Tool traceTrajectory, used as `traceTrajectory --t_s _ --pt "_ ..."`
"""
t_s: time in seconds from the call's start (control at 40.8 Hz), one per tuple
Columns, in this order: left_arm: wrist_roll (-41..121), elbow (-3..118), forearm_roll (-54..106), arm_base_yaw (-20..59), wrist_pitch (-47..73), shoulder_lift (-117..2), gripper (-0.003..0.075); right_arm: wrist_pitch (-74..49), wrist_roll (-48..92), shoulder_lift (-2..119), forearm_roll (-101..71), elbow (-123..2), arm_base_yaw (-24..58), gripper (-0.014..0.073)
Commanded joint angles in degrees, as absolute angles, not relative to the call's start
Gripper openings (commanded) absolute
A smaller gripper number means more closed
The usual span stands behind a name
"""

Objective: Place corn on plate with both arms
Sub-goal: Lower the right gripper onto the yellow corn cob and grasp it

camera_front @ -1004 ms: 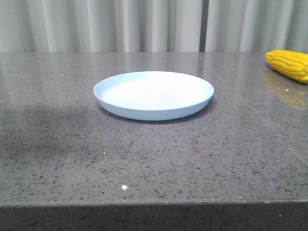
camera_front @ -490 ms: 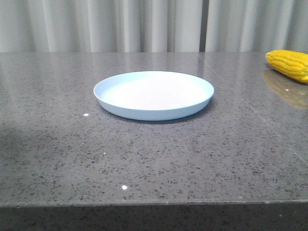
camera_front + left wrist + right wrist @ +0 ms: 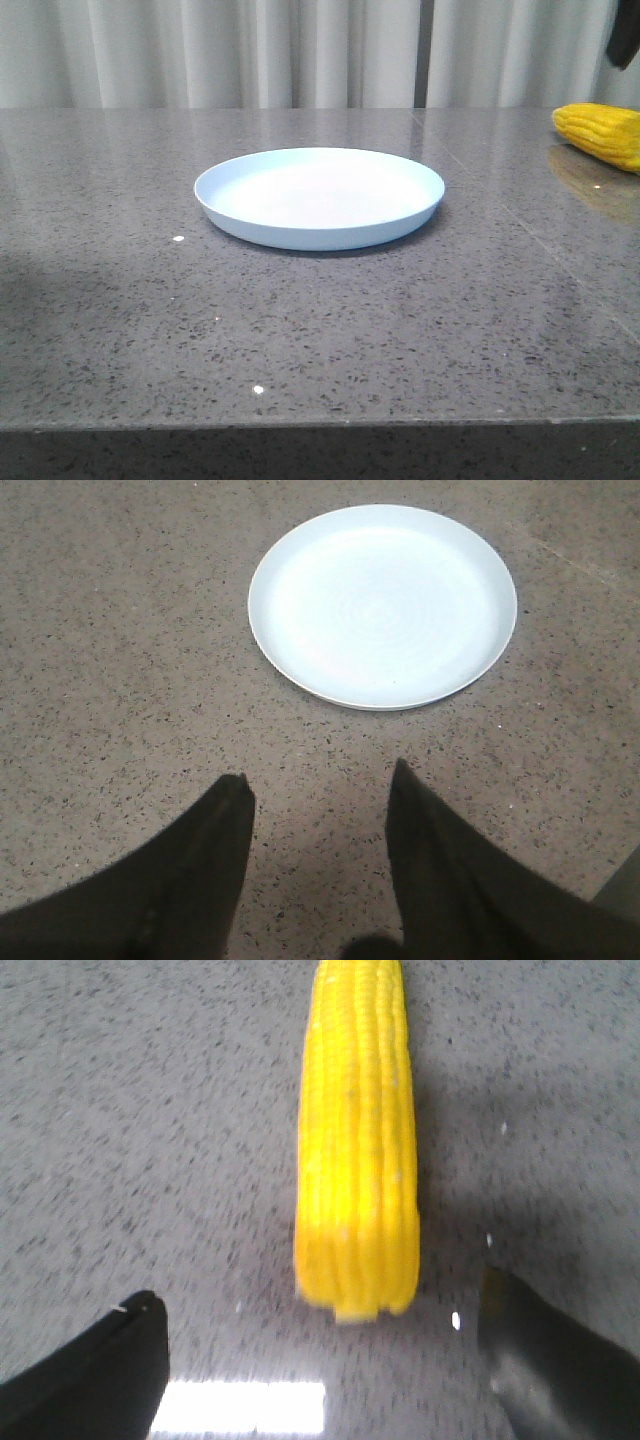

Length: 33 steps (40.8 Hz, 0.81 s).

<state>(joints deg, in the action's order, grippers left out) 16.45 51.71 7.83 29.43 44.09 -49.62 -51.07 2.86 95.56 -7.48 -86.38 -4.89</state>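
Corn [image 3: 603,133] lies on worktop [image 3: 320,330] at 3 o'clock of plate [image 3: 320,197], well apart. Plate bare. We hold right gripper [image 3: 325,1360] above cob's stub end, jaws wide, nothing held. Left gripper [image 3: 320,790] near plate, jaws apart, empty. Corn looks stiff, light, round w/ ribbed kernels; may roll. We'd grab mid-cob, across its width.
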Motion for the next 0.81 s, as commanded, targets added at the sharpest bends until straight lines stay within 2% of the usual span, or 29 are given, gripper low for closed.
traceTrajectory --t_s 0.0,0.367,0.465,0.514,0.612,0.784 --pt "16.06 53.16 8.50 29.83 39.96 -49.38 0.0312 -49.23 3.42 98.06 -6.49 -91.75 -5.32 0.0646" --pt "16.06 53.16 8.50 29.83 39.96 -49.38 0.0312 -47.57 3.42 109.89 -5.84 -99.19 -5.32 0.0633" --pt "16.06 53.16 8.50 29.83 39.96 -49.38 0.0312 -47.69 3.42 110.31 -5.84 -99.26 -5.32 0.0516" --pt "16.06 53.16 8.50 29.83 39.96 -49.38 0.0312 -47.63 3.42 110.31 -5.84 -99.26 -5.26 0.0389" --pt "16.06 53.16 8.50 29.83 39.96 -49.38 0.0312 -47.88 3.42 110.31 -5.84 -99.26 -5.26 0.0232" --pt "16.06 53.16 8.50 29.83 39.96 -49.38 0.0312 -49.58 3.42 108.14 -5.84 -99.26 -5.08 0.0216"
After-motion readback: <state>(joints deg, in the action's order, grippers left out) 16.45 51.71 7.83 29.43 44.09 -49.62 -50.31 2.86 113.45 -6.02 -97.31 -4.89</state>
